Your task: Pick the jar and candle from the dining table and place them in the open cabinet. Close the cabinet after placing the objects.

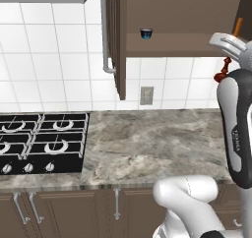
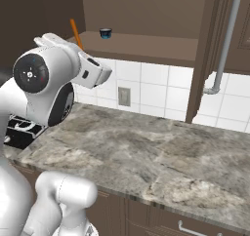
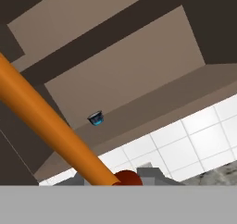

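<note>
Candle (image 3: 51,126) sat clamped in my closed gripper (image 3: 121,180), held near its base and raised tilted toward the open cabinet (image 1: 182,45), just below the shelf holding a small blue cup (image 1: 146,33), ready for placing.

open cabinet shelf (image 1: 172,44) just has a little dark blue cup (image 1: 146,33) sitting on it; marble counter (image 1: 147,143) below carries the black gas hob (image 1: 42,143).
</note>
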Available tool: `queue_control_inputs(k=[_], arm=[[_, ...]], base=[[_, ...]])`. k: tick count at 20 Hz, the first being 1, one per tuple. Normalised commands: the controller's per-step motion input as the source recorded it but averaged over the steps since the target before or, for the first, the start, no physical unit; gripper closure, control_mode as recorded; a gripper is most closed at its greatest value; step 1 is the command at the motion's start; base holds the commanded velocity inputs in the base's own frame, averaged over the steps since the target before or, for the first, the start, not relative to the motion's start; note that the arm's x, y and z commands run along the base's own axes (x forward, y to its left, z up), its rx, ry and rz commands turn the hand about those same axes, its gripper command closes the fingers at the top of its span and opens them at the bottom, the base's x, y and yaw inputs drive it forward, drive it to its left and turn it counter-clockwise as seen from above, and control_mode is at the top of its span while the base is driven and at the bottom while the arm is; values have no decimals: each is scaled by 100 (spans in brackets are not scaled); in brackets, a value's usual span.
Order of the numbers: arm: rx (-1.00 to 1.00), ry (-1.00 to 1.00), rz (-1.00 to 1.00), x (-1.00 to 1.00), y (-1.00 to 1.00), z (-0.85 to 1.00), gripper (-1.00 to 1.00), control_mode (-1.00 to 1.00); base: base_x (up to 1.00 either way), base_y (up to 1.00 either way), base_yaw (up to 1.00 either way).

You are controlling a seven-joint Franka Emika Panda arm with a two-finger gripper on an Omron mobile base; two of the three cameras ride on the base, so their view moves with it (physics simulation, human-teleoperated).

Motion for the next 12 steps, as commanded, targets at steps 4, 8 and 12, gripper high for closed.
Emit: queue_control_inputs(k=[4,8,12], arm=[[0,-4,0,36,0,3,100,-100],[0,0,0,45,0,1,100,-100],[0,0,0,47,0,1,100,-100]], base=[[0,0,0],[0,0,0],[0,0,0]])
